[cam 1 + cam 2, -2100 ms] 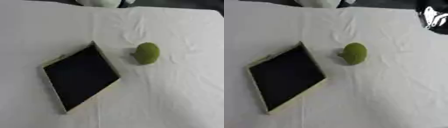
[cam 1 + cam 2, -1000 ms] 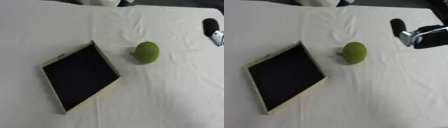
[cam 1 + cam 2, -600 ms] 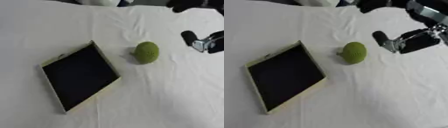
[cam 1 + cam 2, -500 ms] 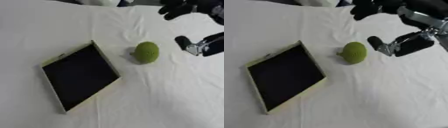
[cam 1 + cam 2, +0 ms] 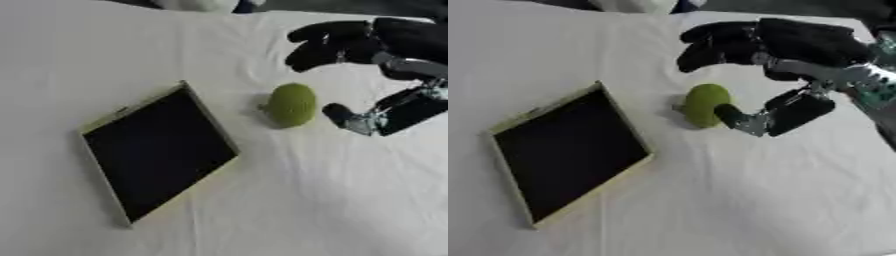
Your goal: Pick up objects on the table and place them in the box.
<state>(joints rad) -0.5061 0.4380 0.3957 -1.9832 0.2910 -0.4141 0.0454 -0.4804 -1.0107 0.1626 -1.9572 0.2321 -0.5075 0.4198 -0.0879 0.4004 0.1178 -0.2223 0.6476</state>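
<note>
The right hand [image 5: 798, 47] is spread wide, holding nothing, fingers [image 5: 710, 42] arched above and beyond a green rounded object [image 5: 704, 104], thumb [image 5: 741, 117] low on the near side with its tip against or just short of the object's right flank; contact cannot be confirmed; the object lies on the white cloth [image 5: 737, 200] within the gap between fingers and thumb, slightly to the hand's left; the box [image 5: 566, 150], a shallow tray with pale rim and dark interior, lies flat well to the left of the hand, beyond the object, with its nearest corner pointing toward it; judged step: closing on the object before lifting it; to do this well the hand should, in my judgement, settle lower so that fingers and thumb meet opposite sides at the object's widest part, since a rounded body may roll leftward if the thumb arrives first; the cloth is creased around the object and could be caught in the grasp; not determinable: what the object is, whether a small stub on its left side is a stem or a shadow, and the depth of the box; the wrist and forearm are cut off at the right edge; the left hand shows in neither view.
</note>
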